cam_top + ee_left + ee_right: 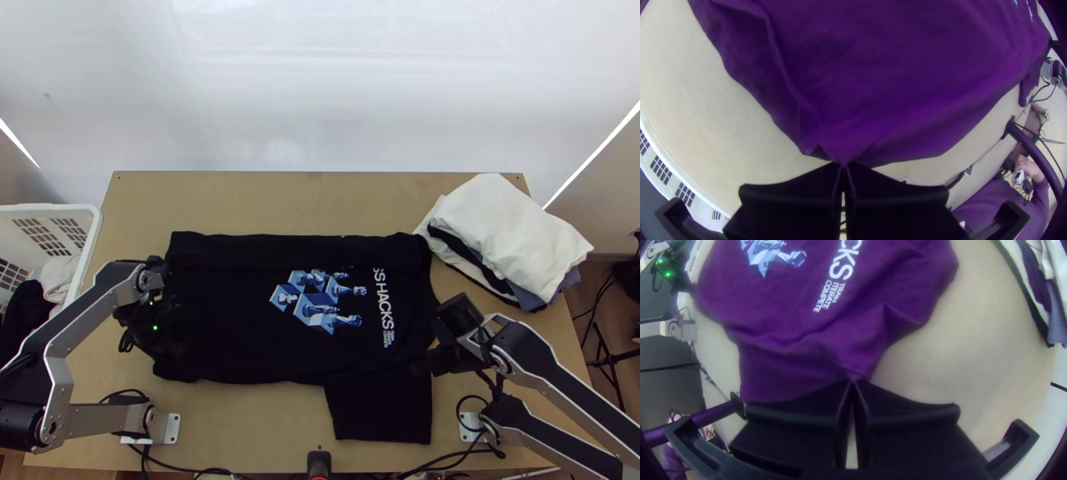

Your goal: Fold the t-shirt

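My left gripper (843, 165) and right gripper (853, 382) both pinch the t-shirt (232, 312) toward its near side; its length runs left to right, most cloth lying farther away.

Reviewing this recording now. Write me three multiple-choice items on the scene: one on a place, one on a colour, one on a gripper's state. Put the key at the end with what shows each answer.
1. Where on the table is the cloth stack?
A. Near left corner
B. Far right corner
C. Middle of the near edge

2. What colour is the basket?
A. Blue
B. Red
C. White

3. What is the left gripper doing?
A. Pinching the t-shirt's edge
B. Standing wide open over bare wood
C. Gripping the cloth stack

Key:
1. B: the top view shows it there, beyond the t-shirt's collar end.
2. C: its rim and slotted wall are white in the top view.
3. A: in the left wrist view its fingers are together, with the cloth drawn to a point at their tips.
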